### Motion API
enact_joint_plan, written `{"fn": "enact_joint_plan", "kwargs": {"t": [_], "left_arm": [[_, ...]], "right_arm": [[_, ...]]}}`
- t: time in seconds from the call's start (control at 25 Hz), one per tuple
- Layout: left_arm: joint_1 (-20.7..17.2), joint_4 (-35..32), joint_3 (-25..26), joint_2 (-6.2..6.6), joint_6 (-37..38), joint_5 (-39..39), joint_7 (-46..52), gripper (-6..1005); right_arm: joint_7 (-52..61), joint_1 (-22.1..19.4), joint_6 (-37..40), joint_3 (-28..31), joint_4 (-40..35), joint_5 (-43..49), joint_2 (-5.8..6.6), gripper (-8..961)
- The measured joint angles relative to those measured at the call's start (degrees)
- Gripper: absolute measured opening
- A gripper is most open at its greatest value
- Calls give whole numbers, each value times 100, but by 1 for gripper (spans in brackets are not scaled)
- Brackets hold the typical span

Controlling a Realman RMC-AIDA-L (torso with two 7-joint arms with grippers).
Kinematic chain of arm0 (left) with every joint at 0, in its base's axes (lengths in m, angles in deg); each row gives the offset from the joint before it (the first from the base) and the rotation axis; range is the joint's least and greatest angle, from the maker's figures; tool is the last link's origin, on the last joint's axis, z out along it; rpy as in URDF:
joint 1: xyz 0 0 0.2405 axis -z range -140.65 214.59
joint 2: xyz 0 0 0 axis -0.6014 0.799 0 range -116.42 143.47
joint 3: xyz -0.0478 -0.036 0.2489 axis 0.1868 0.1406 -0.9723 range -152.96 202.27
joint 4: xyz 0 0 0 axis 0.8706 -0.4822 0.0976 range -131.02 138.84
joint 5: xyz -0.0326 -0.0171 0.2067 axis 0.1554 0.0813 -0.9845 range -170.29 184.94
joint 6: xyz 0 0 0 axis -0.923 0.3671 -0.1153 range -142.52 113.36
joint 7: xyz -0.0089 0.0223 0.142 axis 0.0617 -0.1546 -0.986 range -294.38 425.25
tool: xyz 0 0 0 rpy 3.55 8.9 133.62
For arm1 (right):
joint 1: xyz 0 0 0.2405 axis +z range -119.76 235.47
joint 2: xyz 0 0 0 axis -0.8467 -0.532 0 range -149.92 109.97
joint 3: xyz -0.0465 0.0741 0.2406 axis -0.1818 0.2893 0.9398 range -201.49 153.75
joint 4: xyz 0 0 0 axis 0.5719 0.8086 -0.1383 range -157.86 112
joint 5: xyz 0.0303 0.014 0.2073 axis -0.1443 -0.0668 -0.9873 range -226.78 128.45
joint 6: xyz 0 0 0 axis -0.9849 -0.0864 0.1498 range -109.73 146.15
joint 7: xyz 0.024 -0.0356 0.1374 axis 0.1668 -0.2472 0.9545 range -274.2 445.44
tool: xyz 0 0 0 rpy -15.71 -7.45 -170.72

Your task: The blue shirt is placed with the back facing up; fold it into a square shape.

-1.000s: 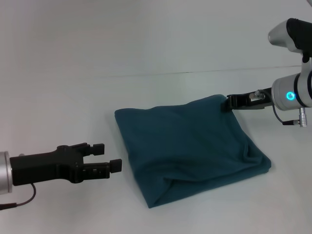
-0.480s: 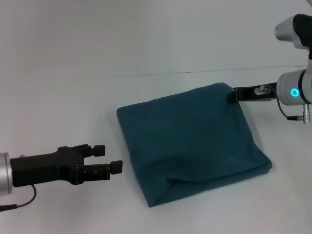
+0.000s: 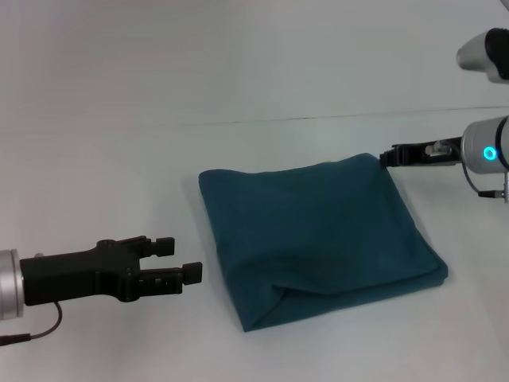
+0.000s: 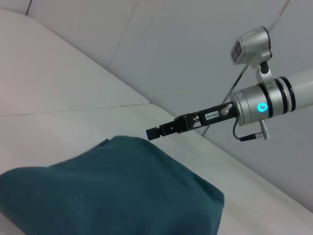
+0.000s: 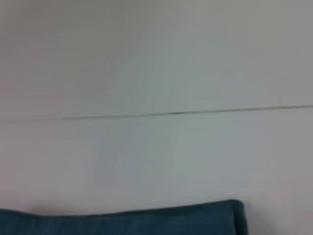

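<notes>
We see the blue shirt [image 3: 318,235] folded into a rough square, flat on the white table [image 3: 119,159]. Right gripper [image 3: 390,157] sits just beside its far right corner, apparently off the cloth; whether its fingers are open or closed cannot be told. Left gripper [image 3: 181,259] hovers near the shirt's left edge, fingers spread, holding nothing.

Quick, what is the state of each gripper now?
Left gripper: open, holding nothing, left of the shirt.
Right gripper: at the shirt's far right corner, apart from it; open or closed cannot be told, holding nothing.
</notes>
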Motion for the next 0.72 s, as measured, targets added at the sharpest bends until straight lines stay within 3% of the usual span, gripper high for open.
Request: {"fn": "enact_joint_plan", "kwargs": {"t": [0.2,0.28,0.36,0.48,0.6,0.72], "left_arm": [[-29,0,7,-3,-1,0,-10,904],[-47,0,20,-4,14,0,-43,904],[-62,0,25,-5,41,0,-79,904],[-68,0,13,9,105,-6,-89,903],[-68,0,15,16,133,-73,-112,903],[-58,0,11,16,128,-124,-133,903]], "right_arm": [[92,-91,727,33,-465,-4,115,204],[196,-248,1576,44,-1080,-11,162,305],[219,-297,1906,45,-1314,-7,172,406],[245,-410,3139,20,-1889,54,208,475],[308,-466,3912,-8,-2196,277,191,543],[431,-490,4077,-96,-2337,833,81,612]]}}
